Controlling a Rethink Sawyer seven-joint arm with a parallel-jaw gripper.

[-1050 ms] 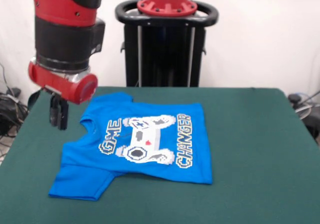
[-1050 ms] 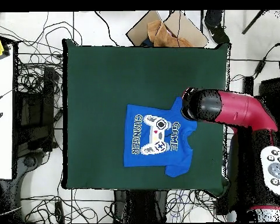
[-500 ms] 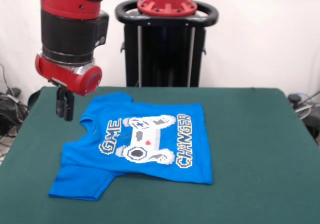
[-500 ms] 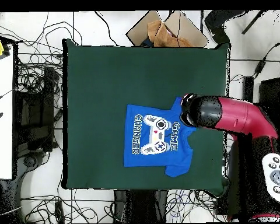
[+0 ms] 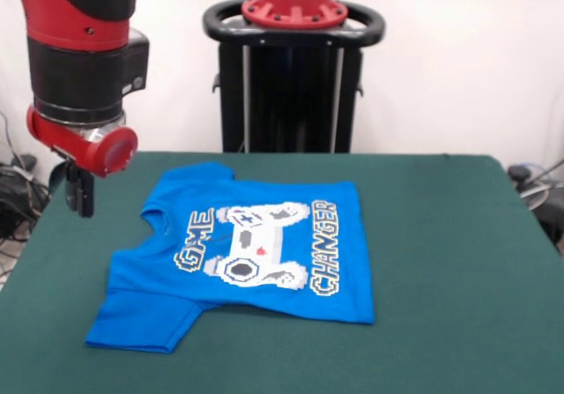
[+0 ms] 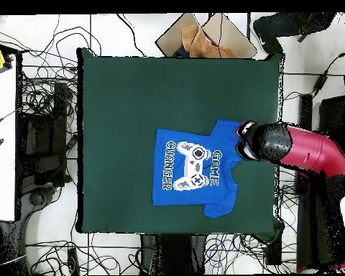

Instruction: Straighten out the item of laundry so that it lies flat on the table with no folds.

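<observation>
A: At the left side of the front view, the gripper (image 5: 79, 193) is now seen beside the table edge, clear of the T-shirt (image 5: 247, 249). Half a second ago it was nearer to the collar, so it has been drawn away to the left.

B: Is something held by it?

A: Nothing is held. No cloth hangs from it. The fingers are closed; only a dark narrow shape is shown under the red wrist.

B: And the shirt, where is it found?

A: It is laid on the table (image 5: 458, 262), left of the middle in the front view, print side up. In the overhead view it is seen right of the centre (image 6: 193, 169), with the arm (image 6: 305, 151) at its right. The shirt has not been moved during the last second.

B: What is meant by this for the task?

A: The body looks flat and both sleeves are spread out. The work is judged to be almost done, perhaps finished, though a small fold at the lower left sleeve cannot be excluded.

B: The surface and the room?

A: The green cloth is smooth. Many cables (image 6: 39, 144) are spread on the floor around the table, and a cardboard box (image 6: 204, 36) is placed above its upper edge.
</observation>
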